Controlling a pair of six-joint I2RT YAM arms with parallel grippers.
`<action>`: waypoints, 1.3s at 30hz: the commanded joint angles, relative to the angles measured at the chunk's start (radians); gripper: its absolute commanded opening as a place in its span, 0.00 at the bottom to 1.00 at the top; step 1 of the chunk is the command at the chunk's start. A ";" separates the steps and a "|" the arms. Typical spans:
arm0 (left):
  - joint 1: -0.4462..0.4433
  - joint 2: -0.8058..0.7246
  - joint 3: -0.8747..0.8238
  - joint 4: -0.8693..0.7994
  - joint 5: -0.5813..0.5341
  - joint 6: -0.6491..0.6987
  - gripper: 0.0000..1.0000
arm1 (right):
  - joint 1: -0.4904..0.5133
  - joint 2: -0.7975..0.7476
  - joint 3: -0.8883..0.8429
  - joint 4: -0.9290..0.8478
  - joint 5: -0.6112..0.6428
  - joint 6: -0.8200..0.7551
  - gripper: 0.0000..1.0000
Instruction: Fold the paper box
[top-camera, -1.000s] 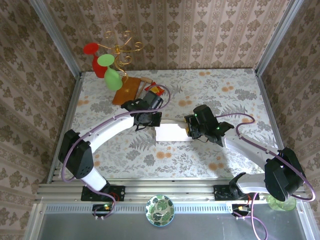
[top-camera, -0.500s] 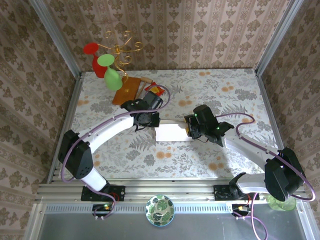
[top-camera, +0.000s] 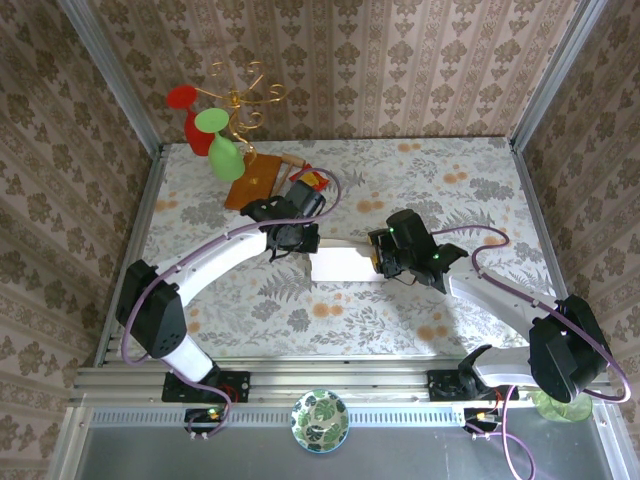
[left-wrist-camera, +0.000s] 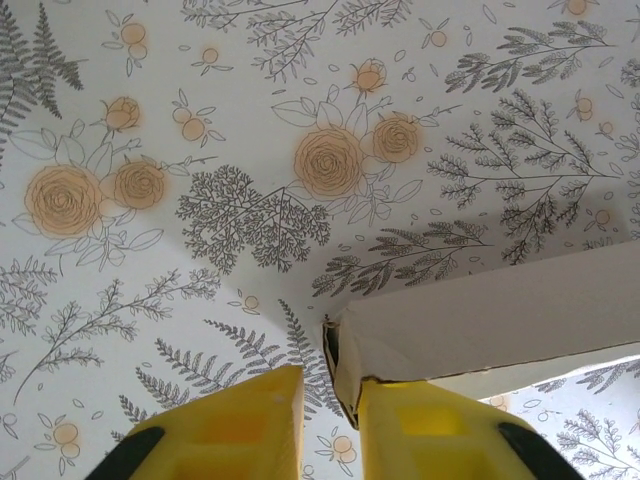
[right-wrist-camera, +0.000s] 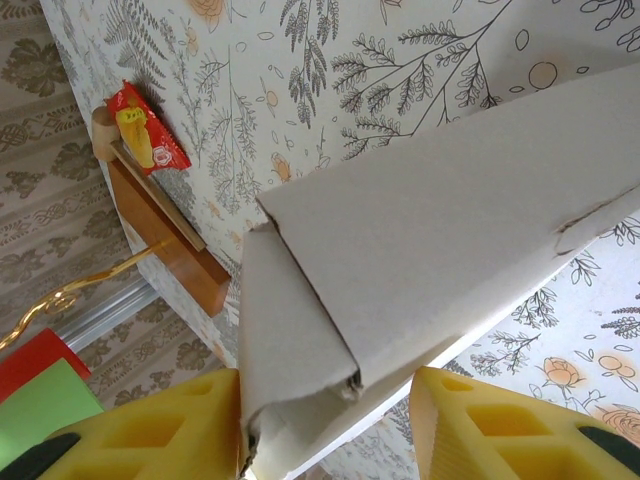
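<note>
The off-white paper box (top-camera: 345, 265) is held up above mid-table between my two grippers. In the right wrist view its end (right-wrist-camera: 450, 210), with a side flap folded down, sits between the yellow fingers of my right gripper (right-wrist-camera: 325, 378), which is shut on it; the left finger presses the flap. In the left wrist view the box's other corner (left-wrist-camera: 500, 310) rests against the inner face of the right finger (left-wrist-camera: 430, 430). My left gripper (left-wrist-camera: 330, 385) stands slightly open, with table showing in the narrow gap. From above, the left gripper (top-camera: 290, 238) and right gripper (top-camera: 385, 255) flank the box.
A brown wooden board (top-camera: 253, 180) with a red packet (top-camera: 312, 180) lies at the back left, also seen as the board (right-wrist-camera: 175, 250) and packet (right-wrist-camera: 145, 125). Behind it stands a gold wire stand with red and green pieces (top-camera: 215, 125). Metal frame posts bound the table.
The left gripper's jaws have parted a little from the box corner. The right gripper and the box have stayed put.
</note>
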 joint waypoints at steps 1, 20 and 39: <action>0.017 -0.007 0.010 0.000 -0.027 0.018 0.19 | 0.003 0.022 -0.002 -0.058 0.042 -0.012 0.46; 0.027 -0.010 -0.001 -0.010 -0.067 0.063 0.00 | 0.003 0.028 0.001 -0.055 0.041 -0.012 0.46; 0.044 -0.003 -0.036 -0.019 -0.080 0.106 0.00 | 0.003 0.031 0.003 -0.061 0.040 -0.017 0.46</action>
